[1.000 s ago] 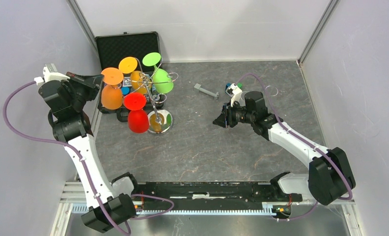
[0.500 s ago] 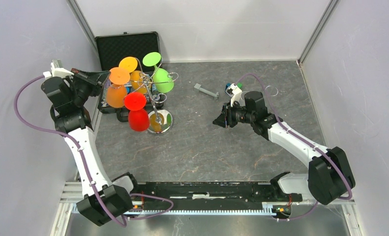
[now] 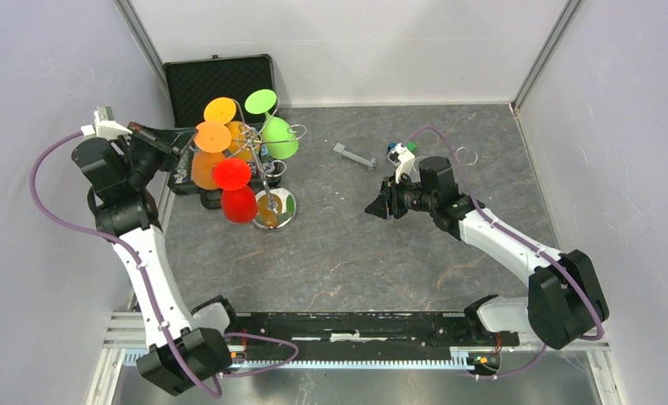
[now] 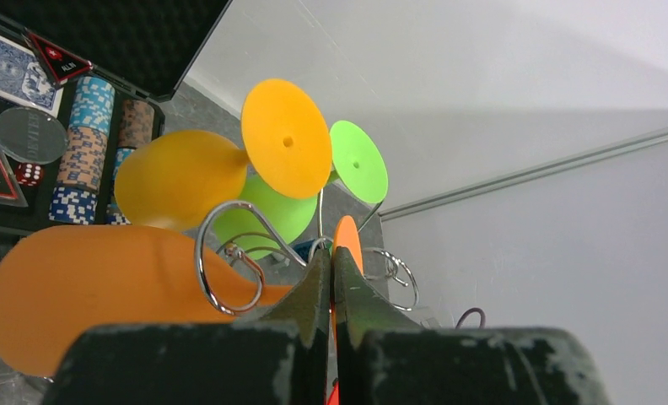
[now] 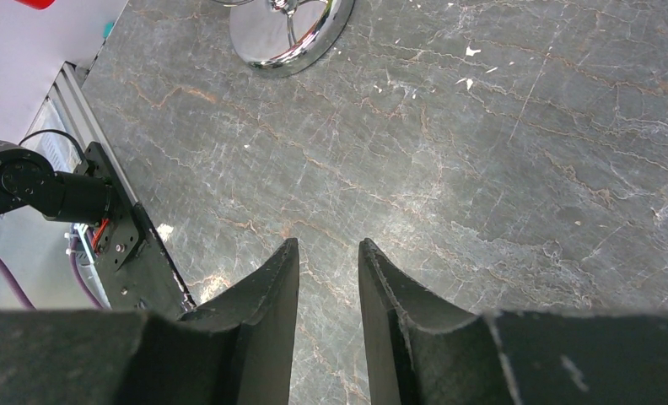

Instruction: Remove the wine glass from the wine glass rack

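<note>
The silver wire rack [image 3: 277, 208] stands on its shiny disc base at the left of the table, and its base also shows in the right wrist view [image 5: 284, 34]. Orange [image 3: 202, 169], yellow [image 3: 220, 110], green [image 3: 280, 137] and red [image 3: 239, 202] wine glasses hang around it. My left gripper [image 3: 187, 145] is shut on the edge of the orange glass's foot disc [image 4: 345, 245]. The orange bowl [image 4: 86, 295] lies left of a curled wire hook [image 4: 229, 261]. My right gripper [image 3: 373, 207] is open and empty above the table [image 5: 329, 249], right of the rack.
An open black foam-lined case [image 3: 221, 80] with poker chips [image 4: 82, 152] lies behind the rack at the back left. A grey tool [image 3: 353, 157] and a small blue-green object [image 3: 395, 152] lie mid-table at the back. Walls close in on the left, back and right.
My left gripper and the orange glass have shifted right, closer to the rack's centre. The right arm has not moved.
</note>
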Robot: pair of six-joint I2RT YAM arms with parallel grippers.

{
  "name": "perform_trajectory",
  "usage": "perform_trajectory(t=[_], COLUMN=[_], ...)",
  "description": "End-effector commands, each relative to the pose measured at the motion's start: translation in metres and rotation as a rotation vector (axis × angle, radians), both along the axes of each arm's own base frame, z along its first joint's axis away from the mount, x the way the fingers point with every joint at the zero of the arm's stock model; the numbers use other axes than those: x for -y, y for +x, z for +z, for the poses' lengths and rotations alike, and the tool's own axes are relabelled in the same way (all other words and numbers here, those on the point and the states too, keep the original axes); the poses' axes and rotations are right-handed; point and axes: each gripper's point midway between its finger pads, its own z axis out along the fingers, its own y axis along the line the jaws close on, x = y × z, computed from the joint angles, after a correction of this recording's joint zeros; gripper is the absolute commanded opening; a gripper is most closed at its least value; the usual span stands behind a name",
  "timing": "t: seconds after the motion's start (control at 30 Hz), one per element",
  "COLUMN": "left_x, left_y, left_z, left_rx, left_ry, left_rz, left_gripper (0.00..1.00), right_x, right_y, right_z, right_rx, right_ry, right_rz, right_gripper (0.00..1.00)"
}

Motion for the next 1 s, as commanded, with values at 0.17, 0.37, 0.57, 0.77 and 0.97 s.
perform_trajectory(t=[0.17,0.37,0.57,0.77,0.97], left_x=[0.007,-0.004,-0.012,-0.015,-0.011], left_y=[-0.030,-0.043,-0.053,-0.062,-0.071], left_z=[0.001,0.004,0.010,0.026,0.055], left_rx=[-0.001,-0.025,-0.034,-0.013,0.041], left_ry=[0.088,0.141,0.184,0.217,0.240], left_rz=[0.053,0.158,0.235,0.276,0.294], left_gripper=[0.02,0.02,0.02,0.02,0.02], right_x=[-0.004,-0.005,-0.003,-0.003,-0.002], right_y=[0.007,0.005,0.001,-0.003,-0.004], right_z=[0.012,0.014,0.018,0.021,0.025], right_rx=[0.043,0.034,0.029,0.028,0.032], right_ry=[0.027,0.039,0.051,0.063,0.071], right_rz=[0.005,0.004,-0.007,-0.009,-0.015], right_gripper=[0.37,0.37,0.37,0.37,0.37])
